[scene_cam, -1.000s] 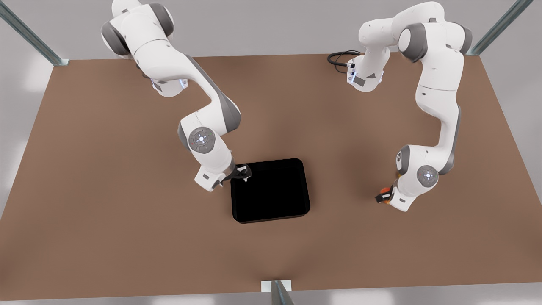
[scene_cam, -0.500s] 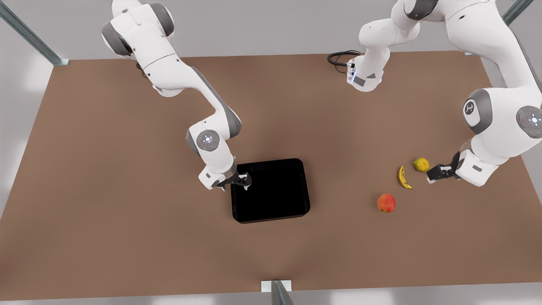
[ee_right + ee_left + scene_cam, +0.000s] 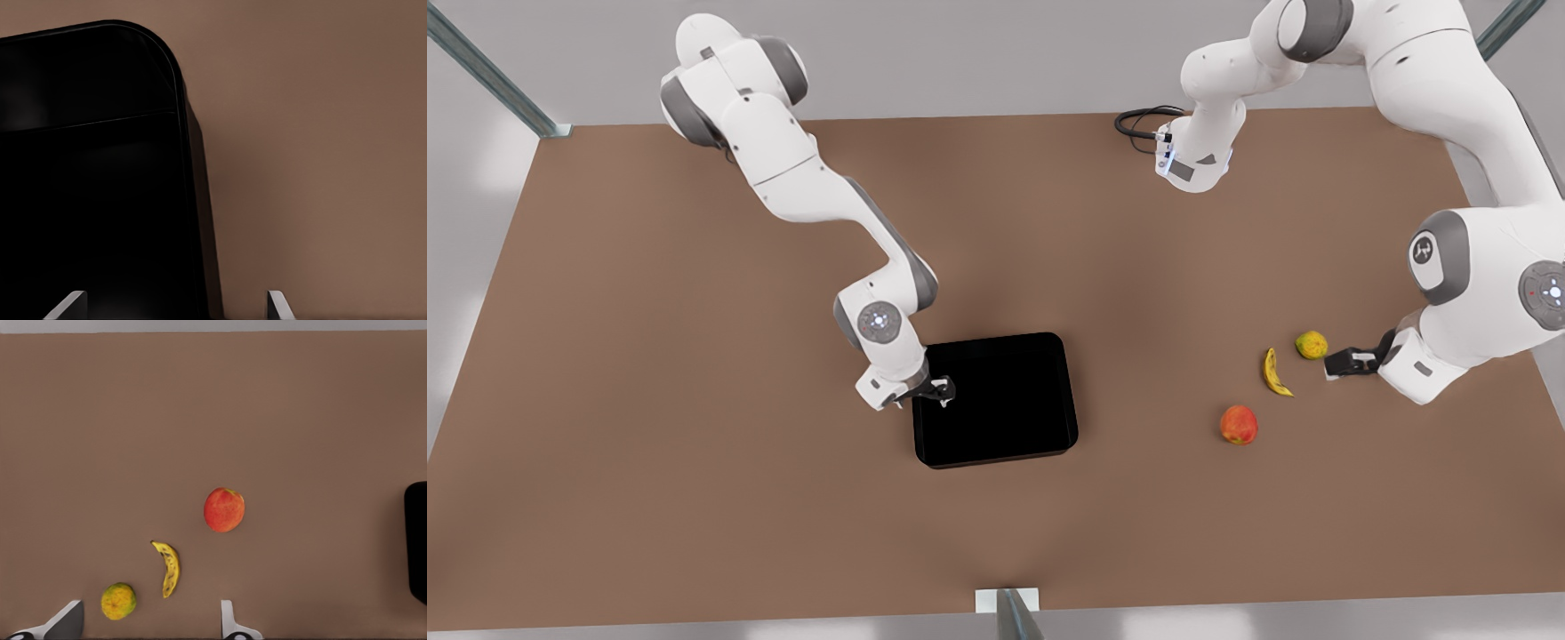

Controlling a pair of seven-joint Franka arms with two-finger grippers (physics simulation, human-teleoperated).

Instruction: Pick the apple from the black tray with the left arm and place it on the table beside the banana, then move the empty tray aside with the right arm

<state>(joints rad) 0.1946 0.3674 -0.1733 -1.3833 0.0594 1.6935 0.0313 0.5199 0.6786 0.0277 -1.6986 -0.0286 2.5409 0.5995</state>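
The apple (image 3: 1238, 425) lies on the brown table (image 3: 694, 462), out of the black tray (image 3: 996, 400), just beside the banana (image 3: 1274, 372) at about seven o'clock from it in the front view. A yellow-green fruit (image 3: 1312, 344) sits near the banana at two o'clock. The left pincer (image 3: 1343, 363) hovers just beyond that fruit at three o'clock — its fingers (image 3: 227, 623) spread wide apart, holding nothing. The empty tray rests at the table's middle, well apart from the fruit. The right pincer (image 3: 939, 388) is at the tray's nine-o'clock rim — released, its fingers (image 3: 277, 305) straddling the rim.
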